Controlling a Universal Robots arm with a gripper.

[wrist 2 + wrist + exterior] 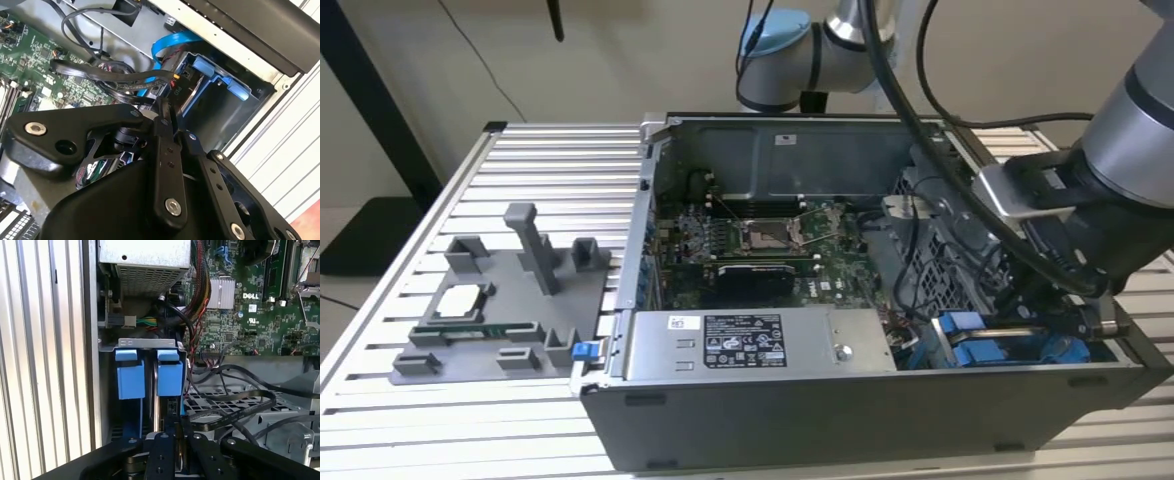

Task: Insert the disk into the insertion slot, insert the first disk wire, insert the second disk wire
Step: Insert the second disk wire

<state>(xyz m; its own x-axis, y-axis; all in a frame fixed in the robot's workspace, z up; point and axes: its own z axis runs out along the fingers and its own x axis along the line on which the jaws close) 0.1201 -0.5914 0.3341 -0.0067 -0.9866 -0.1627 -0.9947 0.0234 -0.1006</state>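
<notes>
Two black fingers (167,450) of the gripper (167,117) lie pressed close together in both wrist views, their tips at the upper edge of the disk (161,405), which stands on edge. Whether they pinch that edge or only rest against it, I cannot tell.

Just beyond, the disk sits down in the insertion slot (147,343), its blue tabs (170,372) under the grey metal lip. Black cables (115,77) drape close beside the tips; my guess is one could snag as the arm shifts, or the disk could sit crooked on its rails.

Farther off, the first wrist view shows the green board (250,305) and the power supply (145,262). The exterior view adds the whole computer case (854,420) on the slatted table (467,420), with the arm (1121,170) reaching over its corner.
</notes>
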